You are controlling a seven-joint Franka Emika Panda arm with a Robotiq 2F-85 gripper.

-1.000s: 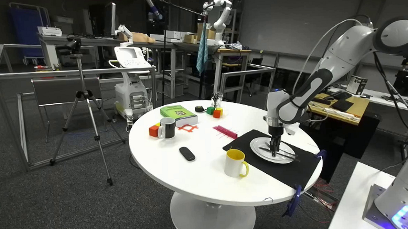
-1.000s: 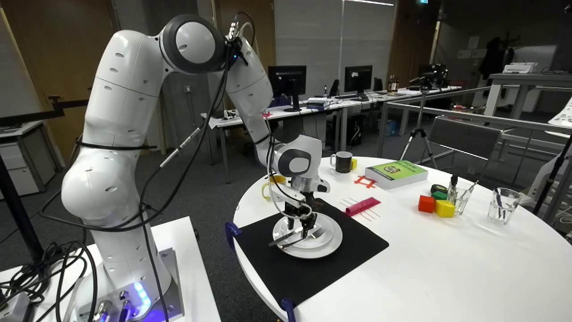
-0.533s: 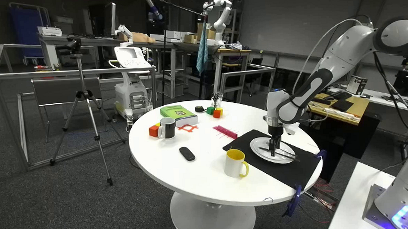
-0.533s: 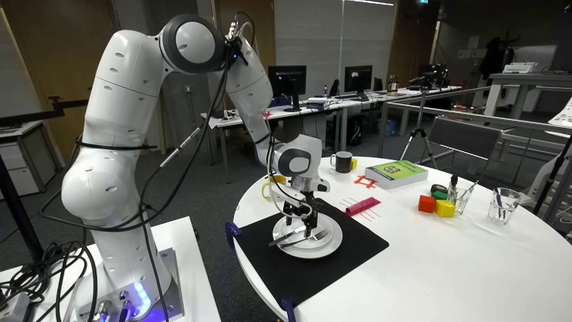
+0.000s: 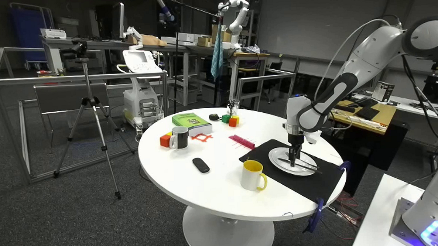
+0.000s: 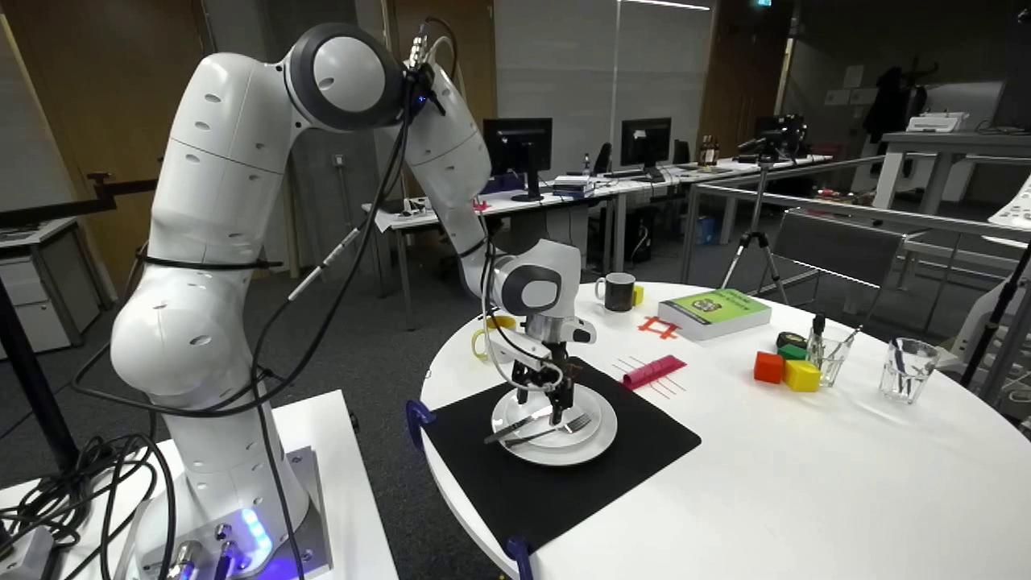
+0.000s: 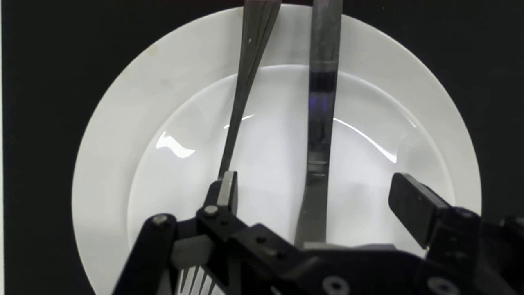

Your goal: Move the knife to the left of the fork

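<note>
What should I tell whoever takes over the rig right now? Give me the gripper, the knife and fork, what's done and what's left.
Gripper: open, low over the plate; the knife shows between its jaws in the wrist view, not clamped.
Things: knife and fork lie on the plate, handles toward the robot's base.
Done: seen from the base, the knife already lies left of the fork, though the wrist view shows it on the right.
Left to do: if that left is meant, probably just lift clear, minding the fork, which the gripper partly hides; otherwise shift the knife across.
</note>
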